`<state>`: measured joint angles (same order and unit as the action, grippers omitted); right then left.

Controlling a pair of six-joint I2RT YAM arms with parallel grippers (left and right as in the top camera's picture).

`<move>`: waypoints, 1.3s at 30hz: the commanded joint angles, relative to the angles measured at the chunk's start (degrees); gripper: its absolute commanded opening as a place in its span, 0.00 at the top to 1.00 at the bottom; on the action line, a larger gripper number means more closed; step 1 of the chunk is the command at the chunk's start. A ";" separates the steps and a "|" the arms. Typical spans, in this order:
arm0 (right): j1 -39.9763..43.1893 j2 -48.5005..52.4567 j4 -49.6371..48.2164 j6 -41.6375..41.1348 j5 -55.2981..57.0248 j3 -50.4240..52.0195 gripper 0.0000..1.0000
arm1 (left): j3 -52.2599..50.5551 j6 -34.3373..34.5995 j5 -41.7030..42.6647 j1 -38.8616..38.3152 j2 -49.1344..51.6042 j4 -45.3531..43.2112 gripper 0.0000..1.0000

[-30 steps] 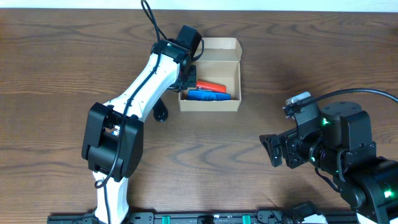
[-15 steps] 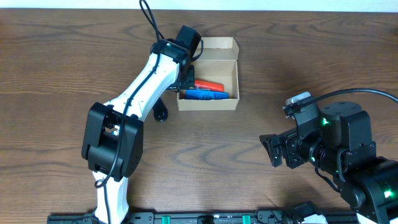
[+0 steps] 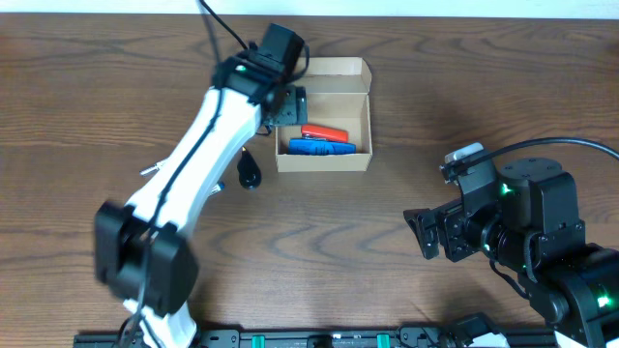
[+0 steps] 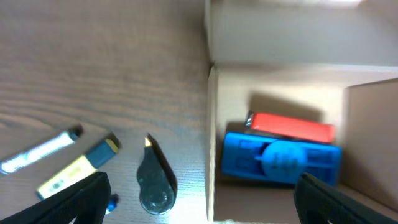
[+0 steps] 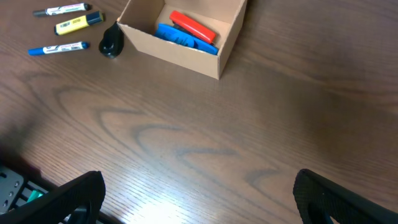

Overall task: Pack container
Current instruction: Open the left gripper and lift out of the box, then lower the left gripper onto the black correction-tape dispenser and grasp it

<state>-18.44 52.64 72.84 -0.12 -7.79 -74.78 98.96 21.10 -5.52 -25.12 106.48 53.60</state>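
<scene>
The container (image 3: 324, 162), a small tan cardboard box with its lid flap folded back, lies open at the back of the table. A red item (image 3: 324, 133) and a blue item (image 3: 319, 147) lie inside it, and both show in the left wrist view as the red item (image 4: 289, 127) and the blue item (image 4: 280, 158). My left gripper (image 3: 288, 104) hangs open over the box's left wall (image 4: 211, 143), with nothing between its fingers (image 4: 81, 199). My right gripper (image 3: 426, 232) stands open and empty over bare table at the front right, far from the container (image 5: 180, 53).
Left of the box, a black teardrop-shaped object (image 3: 250, 172) lies on the table. Beyond it lie a yellow marker (image 5: 78, 23), a black-capped marker (image 5: 60, 10) and a blue marker (image 5: 59, 48). My left arm (image 3: 193, 164) crosses the table's left half.
My left gripper has gone from shut to open at the box's left end, and its arm has lifted and swung left. The box has edged slightly left. The right arm is still.
</scene>
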 commanded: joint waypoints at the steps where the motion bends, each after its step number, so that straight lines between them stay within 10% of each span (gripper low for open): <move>1: 0.37 -0.15 0.07 0.85 -0.15 0.20 0.01 | 0.22 -7.13 -1.09 0.48 -3.13 -0.26 0.05; 16: 0.37 -0.15 0.07 0.85 -0.17 0.20 0.01 | -1.73 -7.17 3.30 7.80 -3.15 6.71 0.05; 39: 0.37 -0.15 0.07 0.85 -0.17 0.17 0.01 | -34.12 -11.93 11.58 10.47 -8.66 -17.75 0.04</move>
<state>-18.44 52.64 72.84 -0.12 -7.79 -74.78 67.75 10.39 5.19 -14.52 98.45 37.36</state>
